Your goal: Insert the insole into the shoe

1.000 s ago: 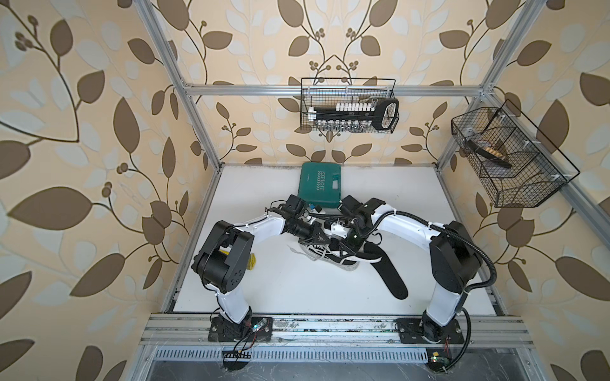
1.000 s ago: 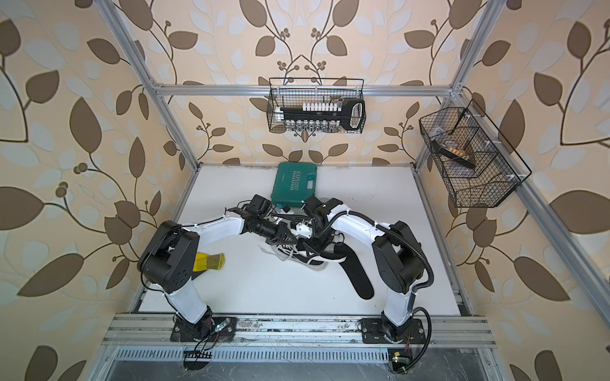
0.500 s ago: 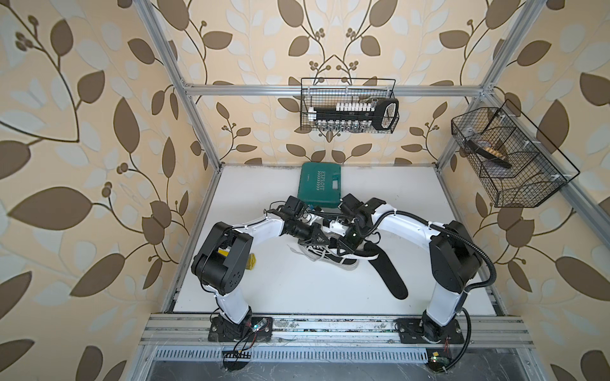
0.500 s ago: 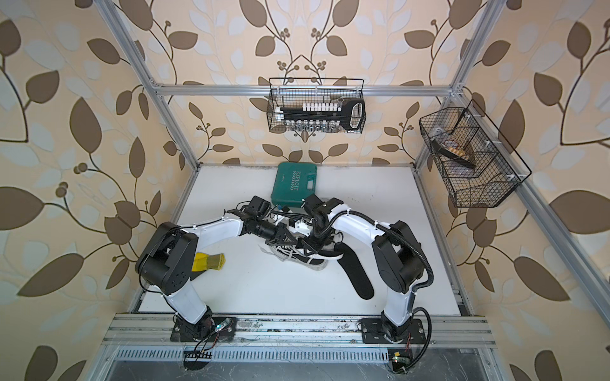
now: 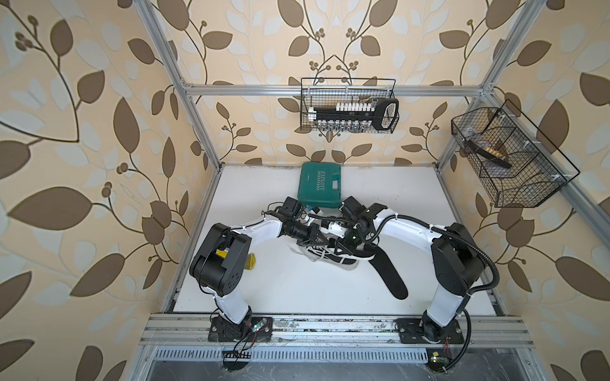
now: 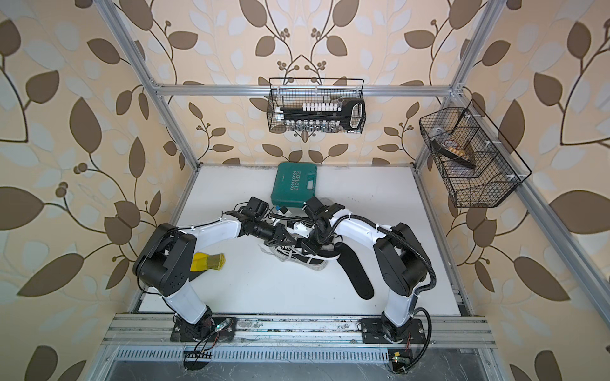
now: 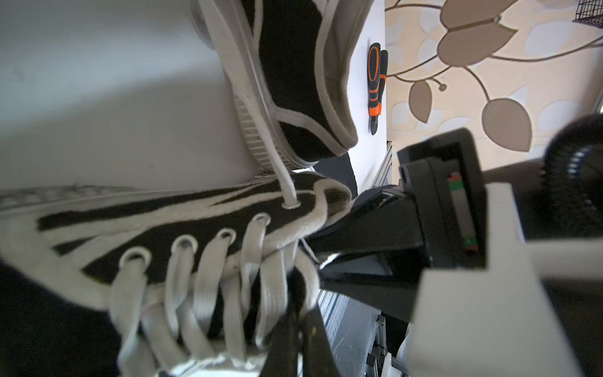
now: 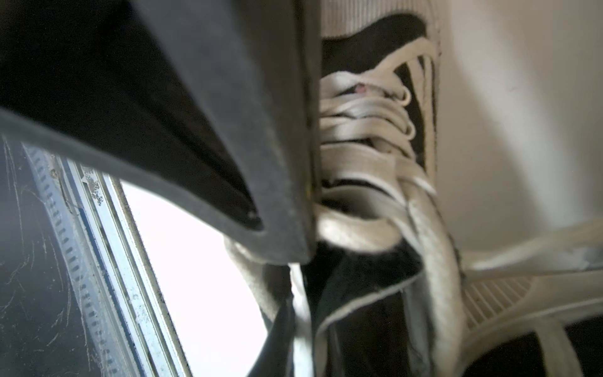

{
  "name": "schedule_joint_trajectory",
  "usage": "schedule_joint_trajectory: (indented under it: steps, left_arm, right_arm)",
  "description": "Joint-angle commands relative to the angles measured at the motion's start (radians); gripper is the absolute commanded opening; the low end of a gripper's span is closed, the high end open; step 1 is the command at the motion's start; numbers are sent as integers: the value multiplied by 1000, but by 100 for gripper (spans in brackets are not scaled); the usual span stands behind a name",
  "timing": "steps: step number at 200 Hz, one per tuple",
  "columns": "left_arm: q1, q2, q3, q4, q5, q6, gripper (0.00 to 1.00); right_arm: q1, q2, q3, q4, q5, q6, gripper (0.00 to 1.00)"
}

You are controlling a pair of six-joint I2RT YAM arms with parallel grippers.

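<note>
Change over last second: almost none. Both arms still crowd shoe [image 5: 330, 255] mid-counter [image 5: 280, 290]; shoe barely shifted. Insole [image 5: 387, 270] lies flat on counter beside shoe, outside it, one end by heel. Insertion not begun; arms likely working shoe mouth open first. Left fingers [image 7: 284, 346] pressed together at laces; whether lace pinched, unclear. Right fingers [image 7: 375, 228] at collar, slightly open and closing — cannot tell hold. Shoe interior unseen; right wrist view blurred.
</note>
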Motion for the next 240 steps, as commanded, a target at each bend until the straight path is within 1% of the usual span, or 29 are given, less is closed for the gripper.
schedule_joint_trajectory:
  steps: [1,19,42,58,84,99,122,169,212,240]
  left_arm:
    - [25,-114,-6,24,8,7,0]
    - [33,-113,12,-9,14,24,0]
    - [33,-109,7,-5,9,25,0]
    - [33,-105,-4,3,5,22,0]
    - [33,-98,-18,1,-9,38,0]
    - [33,-96,-18,-3,-13,43,0]
    - [33,-95,-19,-3,-17,49,0]
    - [33,-106,-42,51,-9,19,0]
    - [32,-107,-56,59,7,18,0]
    - [32,-102,-77,88,21,2,0]
  right_arm:
    - [-17,-44,-55,21,-6,-6,15]
    - [-20,-15,-46,-14,-15,11,14]
    - [-10,0,-28,-65,-9,-7,12]
    - [1,-23,-19,-94,18,-34,11]
    - [22,-95,-22,-95,12,-69,11]
    - [33,-105,6,-149,39,-80,11]
    - [35,-71,56,-243,76,-87,11]
    - [35,24,94,-316,52,-47,11]
    - [35,69,145,-290,39,-37,11]
    - [35,61,142,-185,30,-61,12]
